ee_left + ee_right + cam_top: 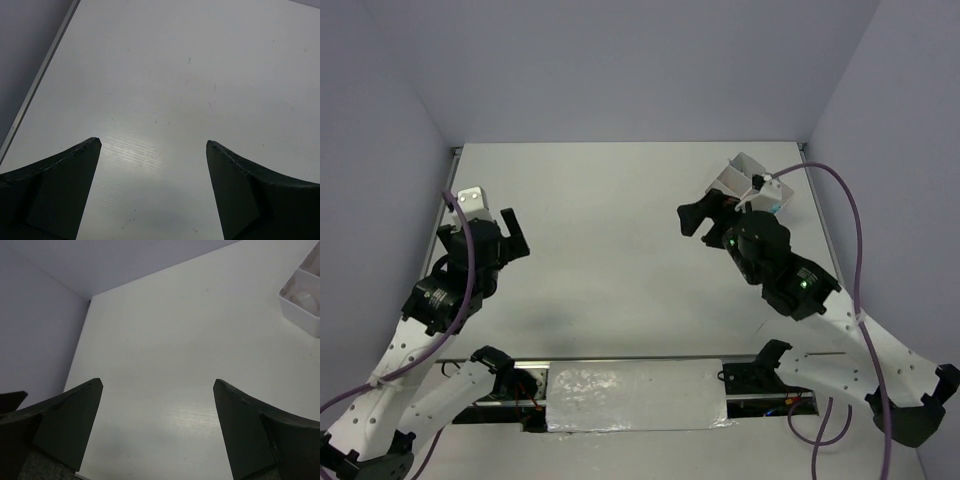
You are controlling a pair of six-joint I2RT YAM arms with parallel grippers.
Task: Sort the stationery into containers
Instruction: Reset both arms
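While both hang above the counter (620,230), the left gripper (152,142) and the right gripper (157,382) each have their fingers spread wide apart. The white tray (735,178) sits at the far right, just beyond the right gripper, with a pale piece (302,297) in one compartment.

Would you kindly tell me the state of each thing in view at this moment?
left pincer, open, holding nothing, above the table.
right pincer, open, holding nothing.
tray, upright on the table, a pale item in one compartment, partly out of frame.
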